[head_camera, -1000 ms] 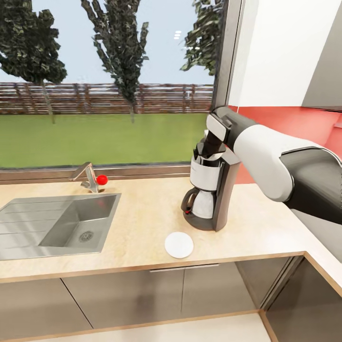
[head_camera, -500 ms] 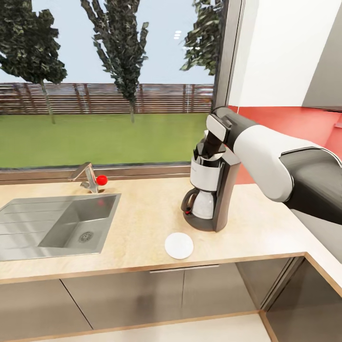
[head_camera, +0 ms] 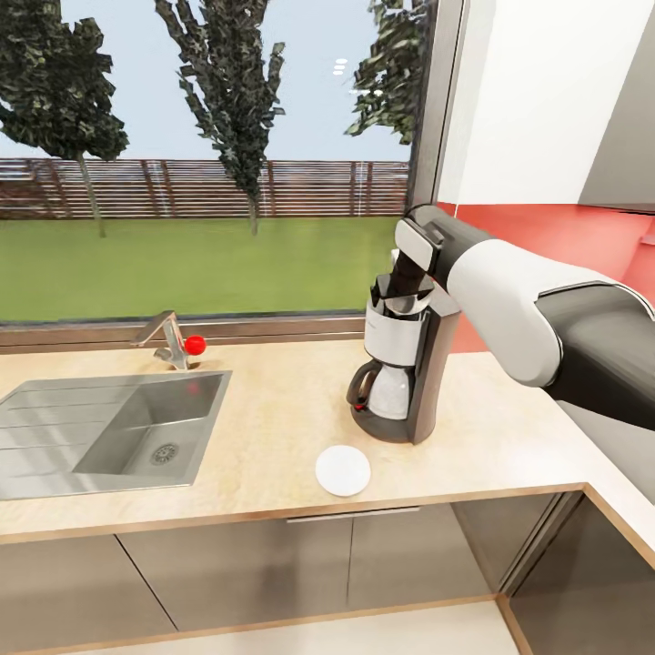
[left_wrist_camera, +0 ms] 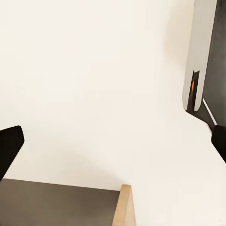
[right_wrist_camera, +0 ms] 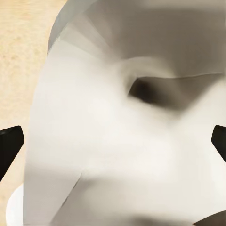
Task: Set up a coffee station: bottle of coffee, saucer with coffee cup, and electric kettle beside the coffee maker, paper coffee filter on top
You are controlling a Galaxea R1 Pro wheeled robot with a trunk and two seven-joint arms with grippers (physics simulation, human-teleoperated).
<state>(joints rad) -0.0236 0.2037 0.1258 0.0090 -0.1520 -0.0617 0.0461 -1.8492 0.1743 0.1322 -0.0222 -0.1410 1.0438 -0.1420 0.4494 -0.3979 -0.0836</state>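
Right gripper (head_camera: pixel 401 293) stayed still at coffee maker's top, filter perhaps released

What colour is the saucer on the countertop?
Plain white; the saucer shows best in the head view, on the countertop.

Right gripper (head_camera: pixel 398 293): fingertips hidden inside coffee maker (head_camera: pixel 400 368) top in head view; right wrist view shows them wide apart. Right arm (head_camera: pixel 546 314) cut by frame edge. Sink (head_camera: pixel 55 414) cut at edge, well left of coffee maker. Left wrist view: fingertips (left_wrist_camera: pixel 8 148) clipped at both edges.
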